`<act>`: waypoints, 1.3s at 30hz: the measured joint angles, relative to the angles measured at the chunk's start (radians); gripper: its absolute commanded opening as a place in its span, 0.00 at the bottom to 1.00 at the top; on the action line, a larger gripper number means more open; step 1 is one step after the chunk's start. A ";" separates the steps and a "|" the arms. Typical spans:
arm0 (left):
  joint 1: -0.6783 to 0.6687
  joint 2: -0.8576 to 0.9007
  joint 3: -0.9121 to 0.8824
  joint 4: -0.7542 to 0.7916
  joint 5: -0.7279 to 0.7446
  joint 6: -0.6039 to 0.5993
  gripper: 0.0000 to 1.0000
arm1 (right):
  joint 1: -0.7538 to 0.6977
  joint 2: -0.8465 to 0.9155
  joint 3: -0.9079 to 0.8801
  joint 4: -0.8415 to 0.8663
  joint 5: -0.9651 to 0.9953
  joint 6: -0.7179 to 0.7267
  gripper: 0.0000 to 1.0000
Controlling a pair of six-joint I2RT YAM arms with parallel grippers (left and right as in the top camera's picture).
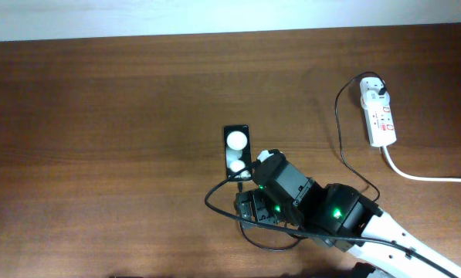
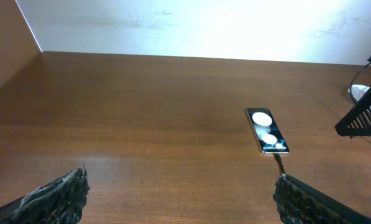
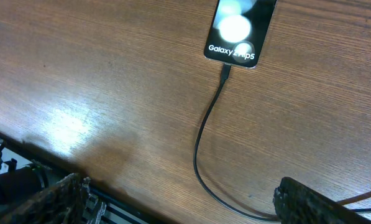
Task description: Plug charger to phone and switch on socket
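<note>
The black phone lies flat on the table, its screen reflecting two white light spots. It also shows in the right wrist view, phone, with white lettering at its near end. The charger's thin black cable runs to that end, and its connector tip sits in the phone's port. The cable leads back to a white plug head seated in the white socket at the far right. My right gripper is open and empty, just short of the phone. My left gripper is open over bare wood, with the phone ahead to its right.
A thick white cord leaves the socket toward the right edge. The black cable loops on the table around my right gripper. My right arm comes in from the lower right. A pale wall borders the table's far edge.
</note>
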 measured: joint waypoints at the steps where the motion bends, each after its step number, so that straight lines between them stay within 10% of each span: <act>1: 0.002 0.000 0.000 -0.003 0.000 0.000 0.99 | 0.000 0.000 0.000 0.000 0.000 0.000 0.99; 12: 0.003 -0.005 -0.029 0.285 0.000 0.000 0.99 | 0.000 0.000 0.000 0.000 0.000 0.000 0.99; 24: 0.003 -0.008 -0.455 0.713 0.000 0.000 0.99 | 0.000 0.000 0.000 0.000 0.000 0.000 0.98; 39: 0.003 -0.008 -0.643 0.778 0.000 0.000 0.99 | 0.000 0.000 0.000 0.041 0.045 0.000 0.99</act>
